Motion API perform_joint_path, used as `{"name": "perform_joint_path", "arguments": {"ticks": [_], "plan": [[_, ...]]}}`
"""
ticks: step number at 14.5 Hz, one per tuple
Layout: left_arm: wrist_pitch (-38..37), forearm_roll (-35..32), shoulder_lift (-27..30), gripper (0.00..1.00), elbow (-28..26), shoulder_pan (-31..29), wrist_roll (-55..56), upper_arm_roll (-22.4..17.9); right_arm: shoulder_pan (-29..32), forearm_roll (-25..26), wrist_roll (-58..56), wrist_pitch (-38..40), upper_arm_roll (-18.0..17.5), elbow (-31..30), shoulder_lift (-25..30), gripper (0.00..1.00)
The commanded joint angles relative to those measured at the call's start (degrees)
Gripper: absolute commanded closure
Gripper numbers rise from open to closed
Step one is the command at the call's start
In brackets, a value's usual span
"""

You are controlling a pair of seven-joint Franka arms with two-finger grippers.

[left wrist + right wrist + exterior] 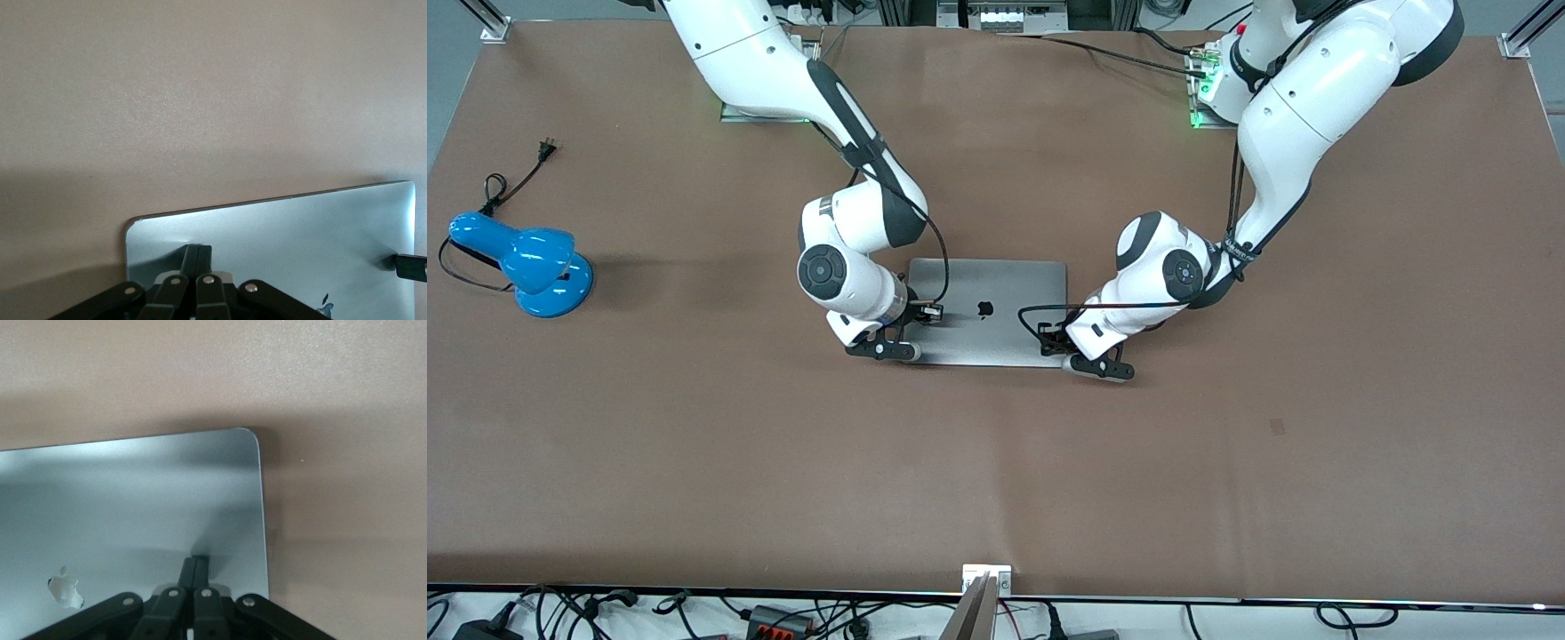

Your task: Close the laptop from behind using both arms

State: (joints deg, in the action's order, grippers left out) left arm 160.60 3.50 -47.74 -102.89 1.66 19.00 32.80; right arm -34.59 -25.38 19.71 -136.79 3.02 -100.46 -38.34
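Laptop [996,311]: slim space-grey metal slab with rounded corners and a black apple logo on its lid, lying shut and flat on the brown matte table [996,462]. The lid surface is smooth and faintly reflective; the table covering is uniform and slightly grainy.

Left gripper [198,257]: black two-finger unit on a white jointed arm with dark grey bands. Its fingers are clenched together, grasping nothing, with the tips pressed onto the lid near the laptop corner toward the left arm's end of the table.

Right gripper [195,567]: same construction. Fingers are clenched, grasping nothing, tips resting on the lid near the laptop corner toward the right arm's end of the table, with the apple logo beside it.

Both contact points sit on the part of the lid nearer to the front camera than the logo. Black cables loop from each wrist above the lid.

Blue glossy plastic desk lamp [525,262]: round base, rounded shade, black cord with an unplugged plug. It stands well apart from the laptop, toward the right arm's end of the table.
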Motion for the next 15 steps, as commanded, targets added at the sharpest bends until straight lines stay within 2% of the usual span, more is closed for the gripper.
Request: {"name": "perform_joint_path", "arguments": {"ticks": [1, 4, 6, 8, 10, 12, 13, 14, 15], "plan": [[0.4, -1.5, -0.9, 0.99, 1.4, -0.2, 0.0, -0.8, 0.2, -1.1, -1.7, -1.1, -0.3, 2.8, -2.2, 1.00], [-2.7, -1.6, 1.9, 0.99, 1.0, -2.4, 0.2, -0.3, 0.9, -0.5, -1.5, 2.8, -0.1, 5.2, -1.6, 1.00], [-9.0, -1.6, 5.7, 0.99, 1.1, -3.0, 0.2, -0.2, 2.0, -0.1, -1.4, 8.6, 0.1, 6.4, 0.7, 1.00], [-17.0, -1.5, 10.4, 0.99, 1.5, -3.2, 0.2, -0.3, 2.2, 2.1, -1.4, 15.4, 2.4, 7.3, 3.9, 1.00], [-23.0, -1.5, 14.3, 0.99, 1.8, -3.7, 0.2, -0.3, 2.1, 4.0, -0.6, 20.2, 3.8, 7.7, 6.9, 1.00], [-27.9, -1.5, 16.8, 0.99, 2.9, -4.3, 0.2, -0.2, 1.5, 5.9, -0.1, 25.2, 6.7, 7.8, 10.9, 1.00], [-31.5, -1.5, 17.9, 0.99, 4.0, -4.2, 0.2, -0.2, 1.5, 9.3, 0.1, 28.6, 7.4, 8.3, 13.4, 0.97], [-35.4, -1.5, 18.7, 0.99, 5.6, -4.3, 0.1, -0.2, 1.9, 11.9, 0.1, 30.6, 7.4, 8.5, 15.3, 0.85], [-40.1, -1.6, 19.3, 0.99, 7.9, -4.3, -0.1, -0.3, 2.2, 13.1, 0.2, 32.2, 7.6, 8.5, 17.0, 0.85]]}}
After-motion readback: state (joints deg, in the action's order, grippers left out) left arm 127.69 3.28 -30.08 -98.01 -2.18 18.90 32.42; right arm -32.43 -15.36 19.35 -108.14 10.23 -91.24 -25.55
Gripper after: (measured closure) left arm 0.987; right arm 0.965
